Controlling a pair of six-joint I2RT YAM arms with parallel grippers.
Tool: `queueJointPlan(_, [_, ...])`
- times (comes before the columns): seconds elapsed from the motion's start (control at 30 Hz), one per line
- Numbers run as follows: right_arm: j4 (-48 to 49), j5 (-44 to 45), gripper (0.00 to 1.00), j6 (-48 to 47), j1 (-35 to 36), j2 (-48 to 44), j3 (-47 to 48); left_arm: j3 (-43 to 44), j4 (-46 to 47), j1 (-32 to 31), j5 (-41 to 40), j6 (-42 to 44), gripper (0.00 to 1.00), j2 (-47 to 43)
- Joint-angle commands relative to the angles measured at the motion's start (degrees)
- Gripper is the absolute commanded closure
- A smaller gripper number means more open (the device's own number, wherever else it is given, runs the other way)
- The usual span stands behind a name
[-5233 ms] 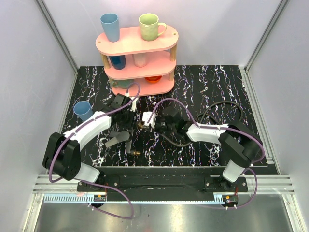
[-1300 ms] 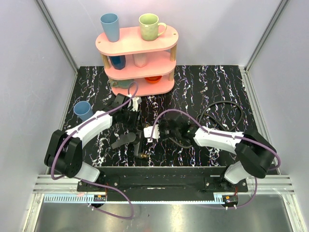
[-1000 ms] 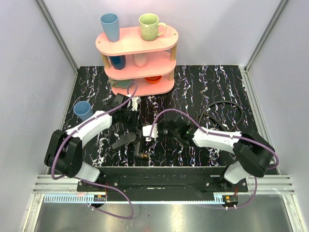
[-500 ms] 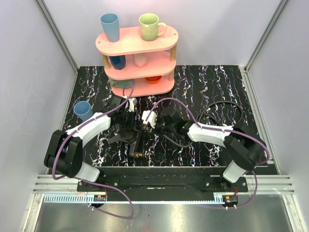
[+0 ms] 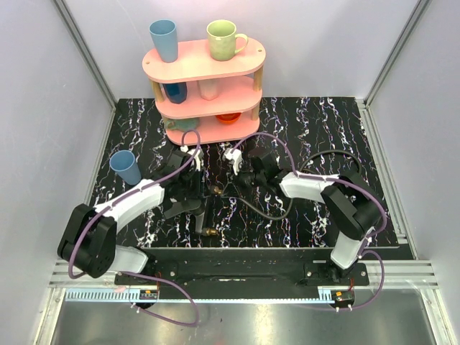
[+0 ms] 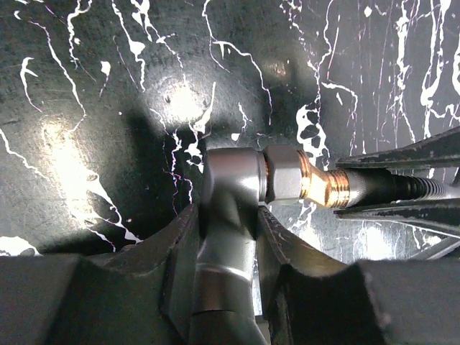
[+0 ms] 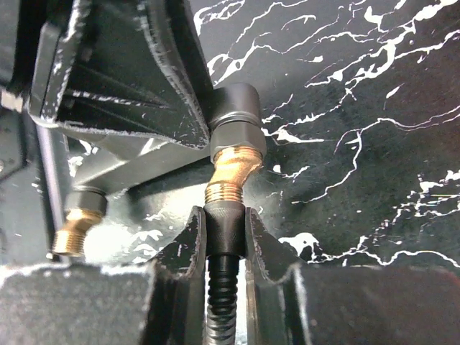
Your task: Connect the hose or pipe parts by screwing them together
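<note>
My left gripper (image 6: pixel 226 215) is shut on the dark-grey nozzle piece (image 6: pixel 228 190), which stands up between its fingers. A bent brass connector (image 6: pixel 320 185) runs from the nozzle's side into the black hose end. My right gripper (image 7: pixel 223 215) is shut on that knurled black end nut (image 7: pixel 224 231), with the ribbed hose (image 7: pixel 221 302) trailing back between its fingers. The brass connector (image 7: pixel 231 172) meets the nozzle (image 7: pixel 236 118) from the right. From above, the two grippers face each other at the joint (image 5: pixel 214 190). The hose (image 5: pixel 338 154) loops to the right, and the nozzle's other brass end (image 5: pixel 208 231) lies near the front.
A pink three-tier shelf (image 5: pixel 244 68) with cups stands at the back. A blue cup (image 5: pixel 126 167) sits on the black marbled table (image 5: pixel 323 122) to the left of my left arm. Grey walls close both sides.
The right wrist has turned and moved away from the near edge with the hose end in it. The left gripper and nozzle shifted slightly with it. Both grips stayed the same.
</note>
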Motion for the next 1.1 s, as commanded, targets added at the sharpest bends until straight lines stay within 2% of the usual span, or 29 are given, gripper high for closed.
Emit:
queueJointPlan(0.0, [13.1,-9.7,1.00,20.3,-1.0,2.1,6.0,-1.9,16.7,-3.2,8.2,-7.8,1.00,-3.6])
queueJointPlan(0.13, [22.9,-11.8,1.00,30.9,-2.7,5.1,4.1,-2.8,19.0,-3.2,7.8,-8.7,1.00,-3.4])
queueJointPlan(0.37, [30.6,-9.5,1.00,46.8,-3.3,6.4,3.2,-4.9,23.0,-3.3,7.9,-10.6,1.00,-4.5])
queueJointPlan(0.43, [35.9,-7.6,1.00,51.8,-3.7,6.9,1.4,-5.7,23.9,-3.3,7.3,-11.0,1.00,-5.4])
queueJointPlan(0.57, [50.7,-7.9,1.00,68.1,-4.6,9.9,-1.1,-6.8,25.9,-3.2,7.8,-12.1,1.00,-6.8])
queueJointPlan(0.6, [55.9,-8.4,1.00,70.1,-4.6,10.8,-1.1,-6.9,26.1,-3.3,7.9,-12.3,1.00,-7.1])
queueJointPlan(0.67, [59.1,-9.0,1.00,74.4,-5.0,12.9,-1.2,-7.2,26.0,-3.3,7.4,-12.3,1.00,-7.6])
queueJointPlan(0.73, [62.7,-7.6,1.00,74.3,-5.0,13.2,-2.5,-7.2,25.3,-3.2,7.1,-12.9,1.00,-8.1])
queueJointPlan(0.8, [59.7,-6.8,0.91,72.0,-5.1,11.7,-3.3,-6.8,23.9,-3.2,6.7,-13.0,1.00,-8.1])
queueJointPlan(0.83, [57.5,-7.1,0.75,70.5,-5.2,10.9,-3.0,-6.5,23.4,-3.2,6.6,-13.0,1.00,-8.1])
queueJointPlan(0.87, [55.2,-7.4,0.68,66.8,-5.2,10.2,-2.8,-6.0,22.6,-3.2,6.1,-13.0,1.00,-8.2])
queueJointPlan(0.93, [48.3,-7.1,0.62,62.4,-5.2,6.8,-3.1,-5.3,20.5,-3.1,5.5,-12.3,1.00,-8.3])
queueJointPlan(0.97, [45.9,-6.8,0.52,57.7,-5.3,5.6,-3.3,-4.5,19.6,-3.0,4.7,-12.1,1.00,-8.3])
queueJointPlan(1.03, [37.8,-5.5,0.43,52.2,-5.2,1.6,-3.2,-3.6,17.0,-2.8,4.3,-11.3,1.00,-8.1])
queueJointPlan(1.07, [35.0,-4.9,0.38,46.4,-5.2,0.1,-3.2,-2.9,16.1,-2.4,4.6,-11.0,1.00,-7.7])
